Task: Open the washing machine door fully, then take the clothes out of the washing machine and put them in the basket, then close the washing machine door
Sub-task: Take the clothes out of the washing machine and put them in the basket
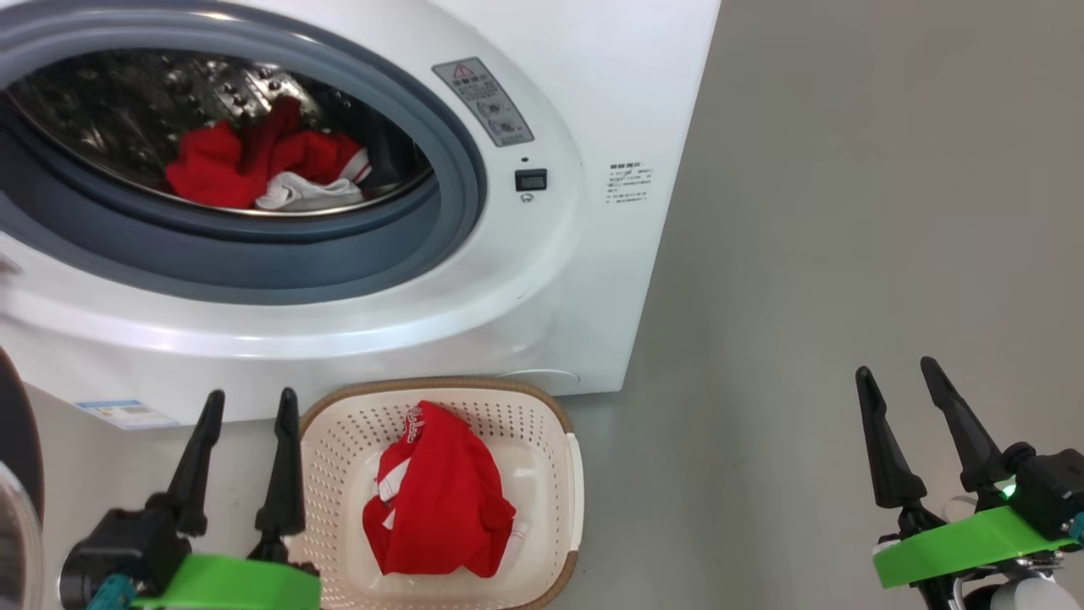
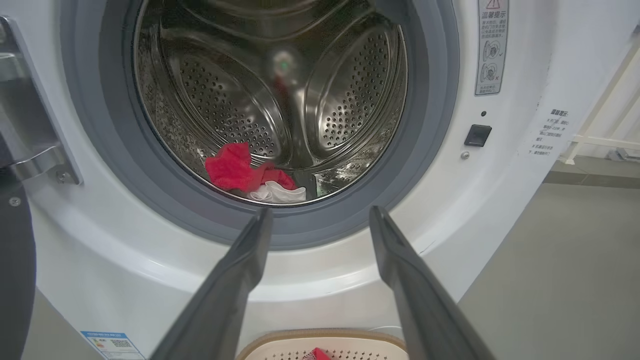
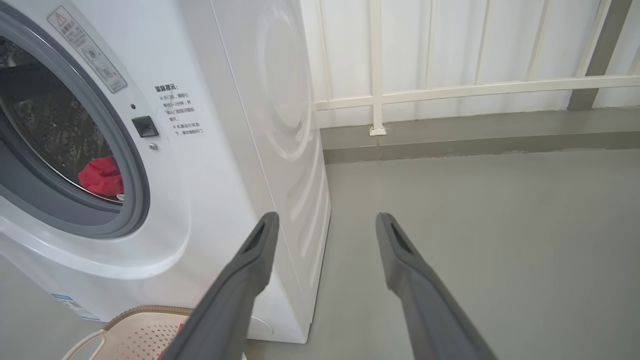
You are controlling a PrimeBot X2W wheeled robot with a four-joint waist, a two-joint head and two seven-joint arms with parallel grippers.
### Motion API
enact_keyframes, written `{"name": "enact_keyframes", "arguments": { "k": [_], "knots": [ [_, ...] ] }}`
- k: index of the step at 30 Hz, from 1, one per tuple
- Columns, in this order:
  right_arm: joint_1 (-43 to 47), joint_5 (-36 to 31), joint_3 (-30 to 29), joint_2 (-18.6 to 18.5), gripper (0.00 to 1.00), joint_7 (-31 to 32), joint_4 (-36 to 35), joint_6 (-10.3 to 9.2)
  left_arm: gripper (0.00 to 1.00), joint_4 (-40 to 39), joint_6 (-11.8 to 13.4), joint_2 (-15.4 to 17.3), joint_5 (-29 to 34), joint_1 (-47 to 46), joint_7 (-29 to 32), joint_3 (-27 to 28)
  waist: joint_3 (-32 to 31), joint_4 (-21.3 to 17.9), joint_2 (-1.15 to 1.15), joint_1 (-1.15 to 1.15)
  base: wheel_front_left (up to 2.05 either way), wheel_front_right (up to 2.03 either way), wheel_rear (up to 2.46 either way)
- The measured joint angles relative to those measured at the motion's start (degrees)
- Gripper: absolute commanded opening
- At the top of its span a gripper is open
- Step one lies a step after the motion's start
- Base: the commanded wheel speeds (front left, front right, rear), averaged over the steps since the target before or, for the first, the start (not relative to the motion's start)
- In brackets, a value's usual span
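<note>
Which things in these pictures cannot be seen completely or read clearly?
- Washing machine door: head view, cut off by the left edge.
- Clothes in the drum: head view, bunched, so their number is unclear.
- Basket: head view, cut by the bottom edge; a red garment covers part of its floor.
- Printed labels: all views, too small to read.

The washing machine (image 1: 542,280) mouth stands wide open, ringed by the grey gasket (image 1: 254,254), so there's good room to reach in above the clothes (image 1: 246,165), lying low at the drum's front lip. Left tool (image 1: 251,393), fingers spread, faces that mouth. Tight on its left: the washing machine door (image 1: 15,424) crowds the edge. Just right of it the basket (image 1: 569,474) sits against the machine's foot, one red garment (image 1: 440,508) inside, room around it. Right tool (image 1: 895,366), fingers apart, hangs over broad grey floor (image 1: 847,212), well apart from the machine's corner; a white railing (image 3: 450,90) closes the far side.
</note>
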Motion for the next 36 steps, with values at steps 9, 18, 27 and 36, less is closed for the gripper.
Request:
{"name": "enact_keyframes", "arguments": {
  "k": [9, 18, 27, 36],
  "knots": [
    [1.57, 0.01, -1.30, 0.03, 1.00, 0.00, -0.49, 0.00, 1.00, -2.90, 0.00, 0.20, -0.03, 4.38, 0.01, 0.70, -0.88, -0.18, 0.00, 0.00, 0.00, 0.00, 0.00],
    [1.58, 0.01, -1.46, 0.08, 1.00, -0.01, -0.58, 0.00, 1.00, -2.92, 0.00, 0.22, -0.21, 4.78, 0.01, 0.30, -0.18, 0.03, 0.00, 0.00, 0.00, 0.00, 0.00],
    [1.12, 0.01, -1.30, 0.09, 1.00, 0.00, -0.73, 0.00, 1.00, -0.82, 0.23, 0.21, 1.66, 0.14, 0.01, -0.34, 1.58, -0.03, 0.00, 0.00, 0.00, 0.00, 0.00],
    [-0.99, 0.01, -0.43, 0.10, 1.00, 0.00, -0.91, 0.00, 1.00, 7.17, 1.13, 0.24, 7.05, -12.89, 0.00, 1.45, 5.44, -1.08, 0.00, 0.00, 0.00, 0.00, 0.00]
  ]
}}
